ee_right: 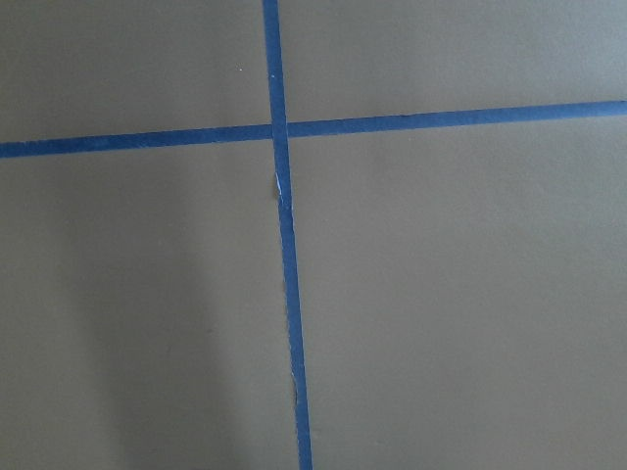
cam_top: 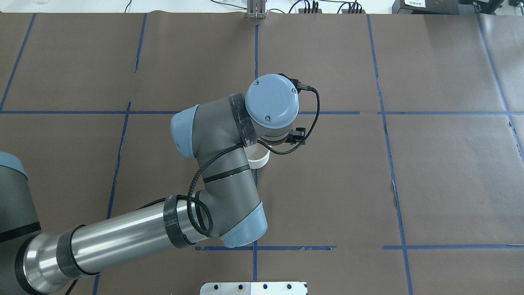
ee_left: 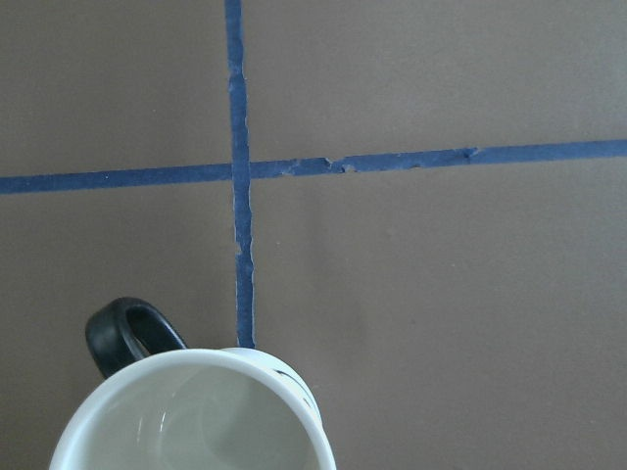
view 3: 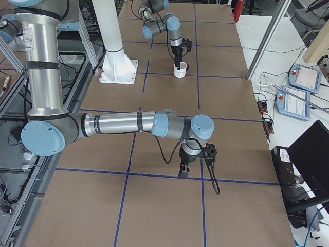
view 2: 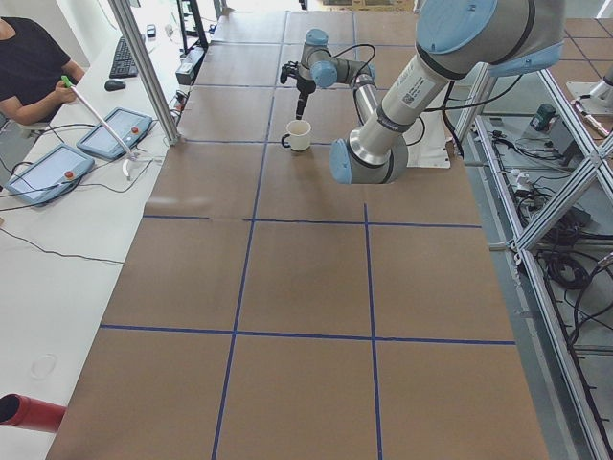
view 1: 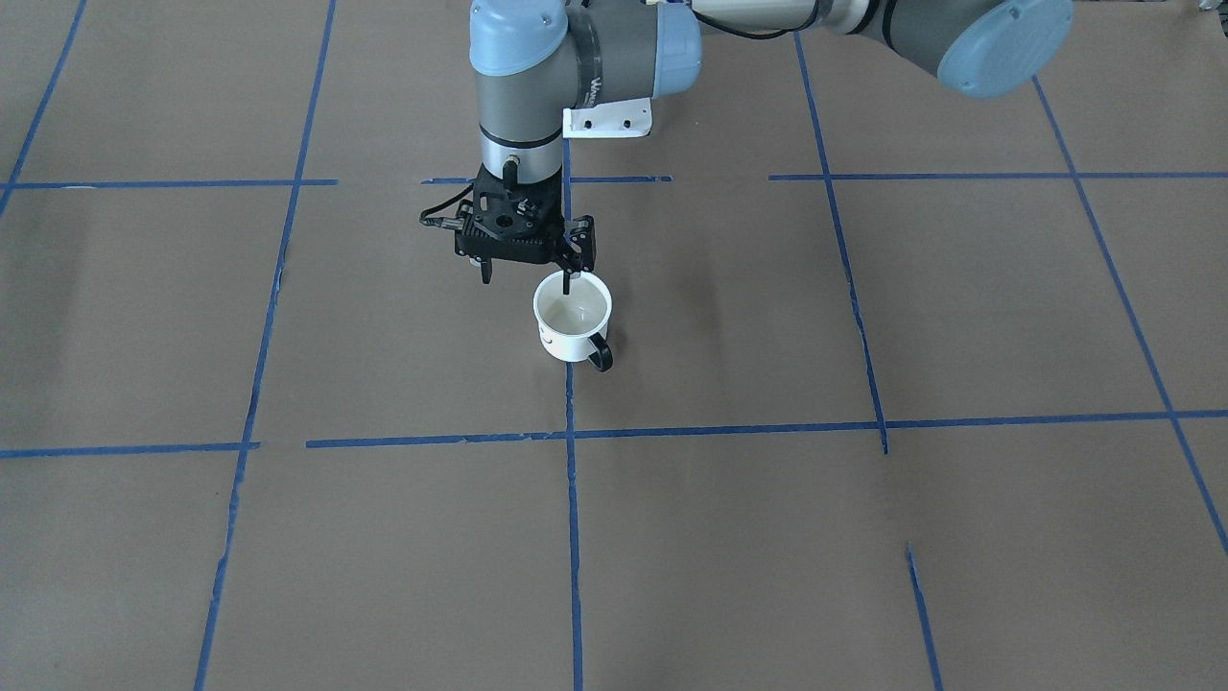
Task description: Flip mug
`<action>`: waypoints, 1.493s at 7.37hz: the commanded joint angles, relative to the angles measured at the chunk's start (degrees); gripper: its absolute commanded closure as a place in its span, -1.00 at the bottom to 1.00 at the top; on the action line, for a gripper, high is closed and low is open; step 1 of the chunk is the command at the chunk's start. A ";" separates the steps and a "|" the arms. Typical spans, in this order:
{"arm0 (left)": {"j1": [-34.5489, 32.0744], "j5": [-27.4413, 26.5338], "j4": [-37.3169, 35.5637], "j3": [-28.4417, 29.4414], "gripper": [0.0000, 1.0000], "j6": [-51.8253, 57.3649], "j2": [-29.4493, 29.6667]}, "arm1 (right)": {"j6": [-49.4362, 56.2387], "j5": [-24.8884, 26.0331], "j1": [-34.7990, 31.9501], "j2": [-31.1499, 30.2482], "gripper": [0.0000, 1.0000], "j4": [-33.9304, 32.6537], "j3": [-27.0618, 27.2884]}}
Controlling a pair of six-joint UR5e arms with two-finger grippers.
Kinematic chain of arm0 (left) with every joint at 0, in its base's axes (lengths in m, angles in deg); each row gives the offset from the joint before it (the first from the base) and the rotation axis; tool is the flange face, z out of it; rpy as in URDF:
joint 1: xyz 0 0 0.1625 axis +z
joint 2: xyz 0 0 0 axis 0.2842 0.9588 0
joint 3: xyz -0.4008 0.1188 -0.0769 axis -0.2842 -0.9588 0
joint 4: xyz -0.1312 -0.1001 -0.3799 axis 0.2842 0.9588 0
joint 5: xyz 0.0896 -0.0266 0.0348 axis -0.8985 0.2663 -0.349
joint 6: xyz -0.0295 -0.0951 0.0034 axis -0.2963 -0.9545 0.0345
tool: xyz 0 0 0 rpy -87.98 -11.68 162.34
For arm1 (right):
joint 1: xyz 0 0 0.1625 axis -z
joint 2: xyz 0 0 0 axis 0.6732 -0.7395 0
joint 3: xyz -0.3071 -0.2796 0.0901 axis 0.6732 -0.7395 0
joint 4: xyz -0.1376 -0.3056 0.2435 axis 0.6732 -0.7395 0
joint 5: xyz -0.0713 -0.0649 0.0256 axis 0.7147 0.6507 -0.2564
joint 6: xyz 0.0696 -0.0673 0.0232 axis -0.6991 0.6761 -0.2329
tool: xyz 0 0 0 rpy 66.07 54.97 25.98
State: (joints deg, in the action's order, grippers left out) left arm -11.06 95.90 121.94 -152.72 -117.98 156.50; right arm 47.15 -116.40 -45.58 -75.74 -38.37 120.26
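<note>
The white mug (view 1: 573, 326) stands upright on the brown paper, mouth up, with its black handle (view 1: 601, 357) pointing away from the robot. It also shows in the left wrist view (ee_left: 196, 416), and partly under the wrist in the overhead view (cam_top: 259, 160). My left gripper (view 1: 528, 278) hangs just over the mug's robot-side rim, fingers wide apart. One fingertip (view 1: 568, 283) dips at the rim and the other (view 1: 486, 274) is clear off to the side. It holds nothing. My right gripper (view 3: 186, 167) hovers low over bare paper far from the mug; it is open.
Brown paper with a grid of blue tape lines (view 1: 572, 441) covers the table. The right wrist view shows only a tape crossing (ee_right: 278, 127). A white base plate (cam_top: 254, 288) sits at the robot-side table edge. An operator's desk with control boxes (view 2: 115, 134) stands beside the table.
</note>
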 commanded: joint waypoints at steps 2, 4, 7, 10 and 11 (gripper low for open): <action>-8.95 7.08 -0.48 -11.51 -1.00 11.02 -8.68 | 0.00 0.00 0.00 0.00 -1.00 0.00 0.00; -11.88 8.08 0.84 -14.43 -1.00 15.79 -13.35 | 0.00 0.00 0.00 0.00 -1.00 0.00 0.00; -21.97 19.56 7.74 -17.86 -1.00 16.07 -24.13 | 0.00 0.00 0.00 0.00 -1.00 0.00 0.00; -33.30 23.98 10.25 -18.48 -1.00 29.01 -35.66 | 0.00 0.00 0.00 0.00 -1.00 0.00 0.00; -36.29 23.99 10.16 -18.39 -1.00 33.69 -39.43 | 0.00 0.00 0.00 0.00 -1.00 0.00 0.00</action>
State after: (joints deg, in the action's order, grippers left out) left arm -43.05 119.49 132.04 -171.10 -90.90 121.87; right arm 47.15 -116.40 -45.58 -75.74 -38.37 120.26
